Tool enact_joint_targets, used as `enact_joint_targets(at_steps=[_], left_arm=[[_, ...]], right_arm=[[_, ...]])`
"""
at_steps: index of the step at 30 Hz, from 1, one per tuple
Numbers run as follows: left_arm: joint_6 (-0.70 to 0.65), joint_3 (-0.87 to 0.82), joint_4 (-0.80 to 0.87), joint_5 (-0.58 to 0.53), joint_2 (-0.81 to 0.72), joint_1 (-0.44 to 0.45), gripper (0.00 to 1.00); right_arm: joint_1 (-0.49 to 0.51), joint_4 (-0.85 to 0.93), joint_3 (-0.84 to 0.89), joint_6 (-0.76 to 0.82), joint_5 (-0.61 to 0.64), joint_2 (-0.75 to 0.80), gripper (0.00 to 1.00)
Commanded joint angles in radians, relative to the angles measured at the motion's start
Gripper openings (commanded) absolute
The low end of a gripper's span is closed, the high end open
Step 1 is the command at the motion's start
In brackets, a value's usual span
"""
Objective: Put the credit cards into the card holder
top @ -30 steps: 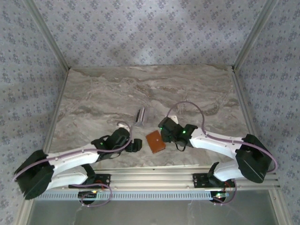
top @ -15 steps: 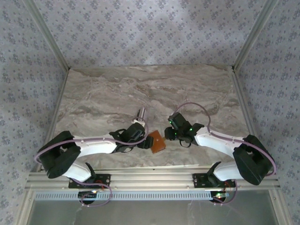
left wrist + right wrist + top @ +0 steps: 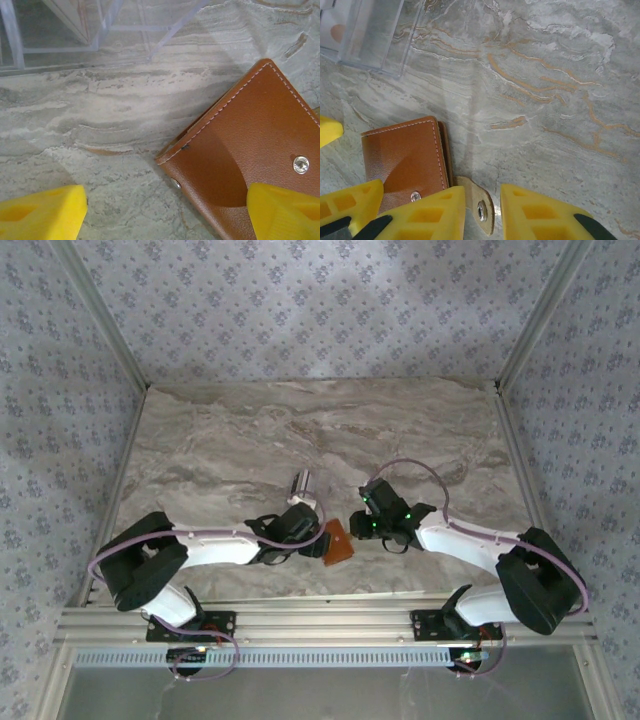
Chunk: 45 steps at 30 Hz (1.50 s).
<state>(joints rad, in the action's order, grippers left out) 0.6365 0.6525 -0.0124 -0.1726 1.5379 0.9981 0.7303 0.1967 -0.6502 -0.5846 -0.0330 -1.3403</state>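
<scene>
Near-centre of the tabletop (image 3: 230,440), close to its near edge, the card holder (image 3: 338,543) lies flat and folded shut, turned corner-on to me, with a hand on either side

Right hand (image 3: 483,195): jaws narrowed to a slim gap, and the clasp tab (image 3: 481,210) sits in that gap. The tab is unsnapped and sticks out of the middle of the holder's right edge toward my right arm. I can't tell if the pads actually pinch it or only bracket it from above

Left hand (image 3: 160,220): released, jaws wide. One finger (image 3: 282,210) is over the leather face and the other is out over bare marble, so it straddles the holder's near-left edge without gripping

Key relation: the fold line runs away from the right hand and the tab points at it, so I judge the right arm is the one to lift the flap, pulling toward itself while the left pins the body

The credit cards (image 3: 302,483) stand upright in a clear stand (image 3: 100,30) just beyond the holder, on the left arm's side and nearer that hand

Room: open marble lies beyond and to the right. It is tight between the two hands across the holder, and the rail edge is close behind
</scene>
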Motion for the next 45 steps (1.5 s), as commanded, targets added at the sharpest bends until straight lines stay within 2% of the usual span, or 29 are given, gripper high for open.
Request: enact_joint_targets(at_steps=[1,10,19,34,39,45], left_arm=[[-0.008,-0.008,-0.029,0.000,0.062,0.006,0.84],[-0.003,-0.025,-0.027,-0.036,0.081,0.006,0.83],[0.005,-0.028,-0.044,-0.028,0.099,0.007,0.83],[0.006,-0.028,-0.048,-0.028,0.108,0.006,0.82],[0.008,-0.027,-0.049,-0.027,0.107,0.006,0.82],[0.008,-0.028,-0.054,-0.019,0.104,0.006,0.82]], right_arm=[[-0.006,-0.008,0.002,0.012,-0.022,-0.019,0.23],[-0.005,-0.004,0.009,0.008,-0.035,0.012,0.17],[-0.006,-0.018,0.017,0.007,-0.075,0.023,0.22],[-0.004,-0.045,0.021,0.011,-0.106,0.016,0.08],[0.012,-0.054,0.012,0.015,-0.119,0.013,0.00],[0.042,-0.051,-0.017,0.024,-0.100,-0.035,0.00]])
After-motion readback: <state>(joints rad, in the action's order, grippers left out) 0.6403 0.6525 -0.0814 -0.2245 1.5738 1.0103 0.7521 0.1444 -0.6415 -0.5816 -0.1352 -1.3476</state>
